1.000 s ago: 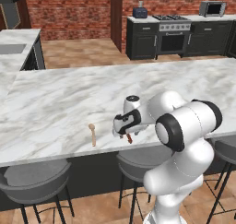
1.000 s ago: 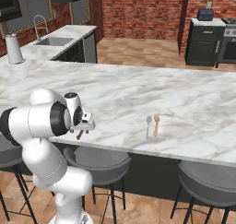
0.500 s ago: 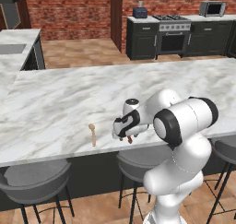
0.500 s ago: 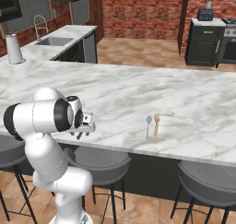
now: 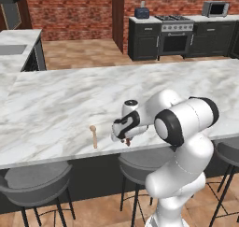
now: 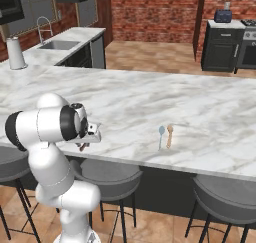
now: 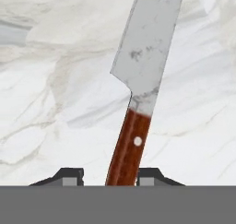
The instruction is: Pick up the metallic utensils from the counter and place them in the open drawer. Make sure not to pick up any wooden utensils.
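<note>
End effector (image 7: 107, 177) fingers flank the knife (image 7: 138, 89) handle (contact unclear) on the counter (image 7: 55, 103).

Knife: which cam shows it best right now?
Hand view. The knife runs up the frame, silver blade and reddish-brown handle sharp, the handle between the gripper tips on the counter. In the left base view a sliver of the handle shows under the hand; in the right base view likewise, blade hidden.

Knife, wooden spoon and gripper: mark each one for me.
knife (image 7: 146, 48), hand view, middle of the blade
wooden spoon (image 5: 94, 137), left base view, mid-handle
gripper (image 7: 110, 178), hand view, midway between the fingertips, at the knife's handle
</note>
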